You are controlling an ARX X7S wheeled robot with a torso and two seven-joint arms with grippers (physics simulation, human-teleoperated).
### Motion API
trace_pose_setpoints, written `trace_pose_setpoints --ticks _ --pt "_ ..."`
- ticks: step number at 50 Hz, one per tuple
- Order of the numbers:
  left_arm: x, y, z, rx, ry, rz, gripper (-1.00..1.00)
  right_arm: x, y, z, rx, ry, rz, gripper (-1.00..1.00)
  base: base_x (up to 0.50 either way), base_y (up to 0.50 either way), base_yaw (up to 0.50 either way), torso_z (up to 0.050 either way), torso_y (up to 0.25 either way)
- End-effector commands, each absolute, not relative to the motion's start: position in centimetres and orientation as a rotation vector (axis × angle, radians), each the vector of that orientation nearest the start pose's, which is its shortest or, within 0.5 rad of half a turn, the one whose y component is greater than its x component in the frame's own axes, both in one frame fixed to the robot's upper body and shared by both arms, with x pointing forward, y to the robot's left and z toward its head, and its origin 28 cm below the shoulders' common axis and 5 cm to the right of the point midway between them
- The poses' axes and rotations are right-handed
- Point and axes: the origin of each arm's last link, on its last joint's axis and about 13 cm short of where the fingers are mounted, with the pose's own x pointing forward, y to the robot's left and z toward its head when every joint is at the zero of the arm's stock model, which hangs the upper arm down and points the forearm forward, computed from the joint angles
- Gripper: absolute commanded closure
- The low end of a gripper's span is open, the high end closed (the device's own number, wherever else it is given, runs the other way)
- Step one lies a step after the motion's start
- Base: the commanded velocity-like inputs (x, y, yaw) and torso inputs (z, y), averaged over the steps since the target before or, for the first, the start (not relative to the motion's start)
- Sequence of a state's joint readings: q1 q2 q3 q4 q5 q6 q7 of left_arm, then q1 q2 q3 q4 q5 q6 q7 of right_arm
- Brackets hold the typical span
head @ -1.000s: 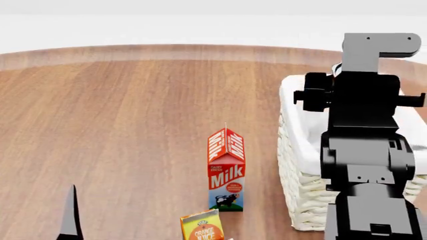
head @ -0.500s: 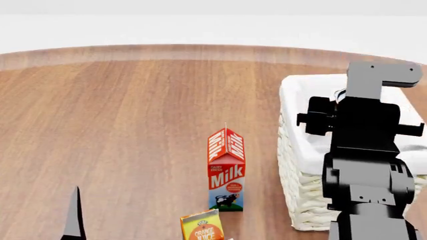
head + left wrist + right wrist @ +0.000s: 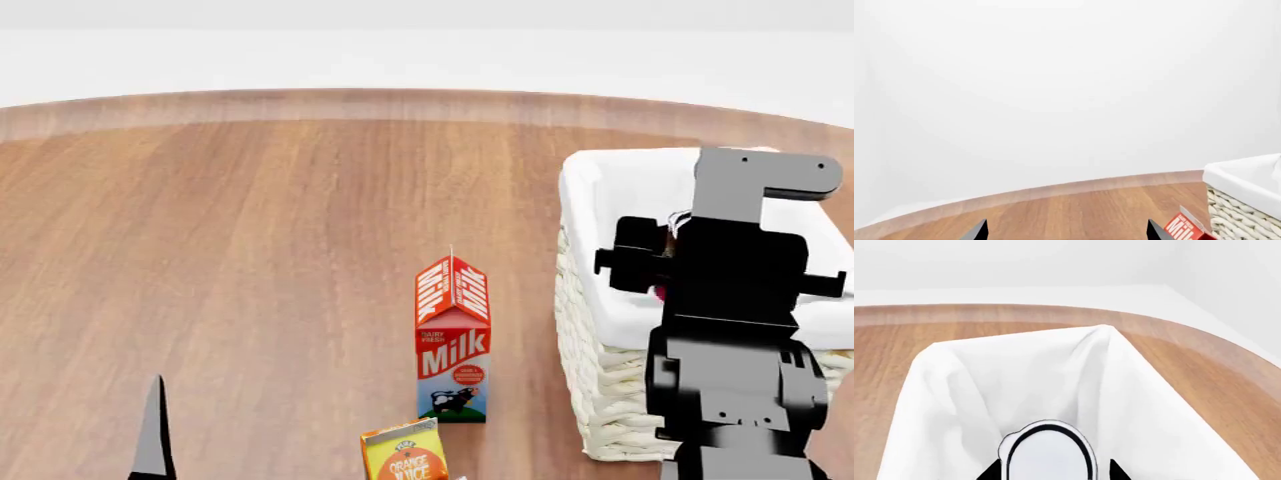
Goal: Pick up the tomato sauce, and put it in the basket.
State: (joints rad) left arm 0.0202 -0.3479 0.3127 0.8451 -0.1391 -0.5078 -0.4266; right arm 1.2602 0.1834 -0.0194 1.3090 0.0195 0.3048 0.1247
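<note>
Two arms on my screens, only the right one busy. From the head view the right arm [image 3: 731, 340] stands over the basket [image 3: 597, 300], its dark links blocking most of the basket's inside. A sliver of red shows at the arm's edge against the white lining; I cannot tell what it belongs to.

Right wrist view: the tomato sauce [image 3: 1048, 455] sits between the right gripper's [image 3: 1054, 471] fingers [image 3: 991, 472], silvery-white top facing the camera, ringed by a dark rim. The two dark tips lie close against either side of the can, pinching it. Below and around the can is the basket's white cloth lining, folded over the rim, with one corner peaked at the far end. The can is over the basket's interior; I cannot tell whether it touches the lining.

Head view, on the wood surface [image 3: 267, 250]: a milk carton [image 3: 453, 340] stands upright just beside the basket's left wall, apart from it. An orange juice carton [image 3: 403, 452] is near the lower edge, in front of the milk.

Left wrist view: the left gripper's [image 3: 1064, 232] fingers [image 3: 977, 231] show as two dark tips, spread wide, with nothing between them. That gripper is low at the head view's left edge, well apart from the basket.
</note>
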Motion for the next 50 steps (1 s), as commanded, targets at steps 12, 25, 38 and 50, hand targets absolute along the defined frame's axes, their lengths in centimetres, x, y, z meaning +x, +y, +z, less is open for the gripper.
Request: trace_pose_setpoints --ticks 12,25,38,50 --pt "16.3 19.2 13.2 0.122 -0.252 -0.026 -1.00 41.0 -17.8 14.7 -0.057 0.337 -0.307 -1.00 0.00 0.00 0.00 0.000 0.000" --pt "16.3 19.2 13.2 0.124 -0.251 -0.028 -1.00 43.0 -16.6 20.6 0.037 0.059 -0.257 -1.00 0.00 0.00 0.00 0.000 0.000" --pt "16.3 19.1 13.2 0.122 -0.250 -0.032 -1.00 39.7 -15.6 25.5 0.126 -0.270 -0.122 -1.00 0.00 0.00 0.00 0.000 0.000" --pt "16.2 19.2 13.4 0.116 -0.257 -0.029 -1.00 31.0 -14.1 27.0 0.174 -0.457 -0.001 -1.00 0.00 0.00 0.00 0.000 0.000"
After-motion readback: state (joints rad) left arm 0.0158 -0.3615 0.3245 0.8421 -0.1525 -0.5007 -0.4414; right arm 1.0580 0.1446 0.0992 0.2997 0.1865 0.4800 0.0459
